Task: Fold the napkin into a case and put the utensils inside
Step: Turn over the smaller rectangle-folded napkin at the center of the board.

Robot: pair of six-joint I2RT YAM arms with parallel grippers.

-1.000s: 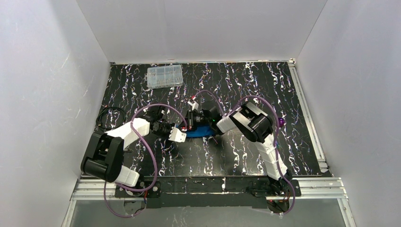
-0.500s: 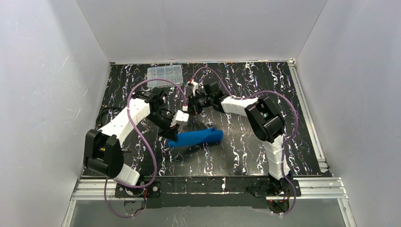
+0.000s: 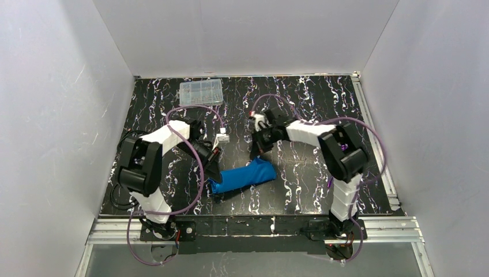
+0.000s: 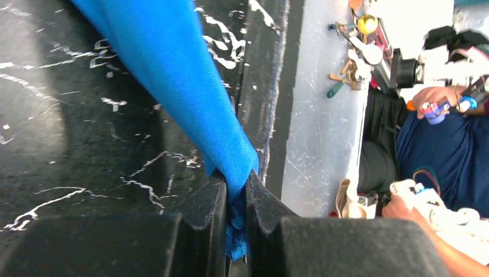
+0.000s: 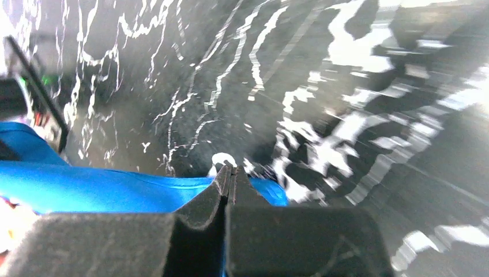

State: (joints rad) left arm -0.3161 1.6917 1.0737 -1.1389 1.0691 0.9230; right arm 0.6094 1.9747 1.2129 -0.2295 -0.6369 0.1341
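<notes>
The bright blue napkin [image 3: 243, 175] lies bunched into a long, loose roll on the black marbled table, slanting from lower left to upper right. My left gripper [image 3: 214, 173] is shut on its lower-left end; in the left wrist view the cloth [image 4: 184, 75] runs down into the closed jaws [image 4: 235, 179]. My right gripper [image 3: 258, 154] is at the roll's upper-right end. In the right wrist view its jaws [image 5: 230, 168] are pressed together with blue cloth [image 5: 104, 187] around and between them. No folded case shape shows. Some utensils show beyond the table's edge in the left wrist view.
A clear plastic compartment box [image 3: 200, 92] sits at the back left of the table. A black cable coil [image 3: 134, 141] lies by the left wall. Aluminium rails [image 3: 375, 138] border the right side, and white walls enclose the table.
Both grippers were close together over the napkin at mid-table. They have moved apart and lower, and the napkin has been drawn out into a long roll between them, nearer the front.
</notes>
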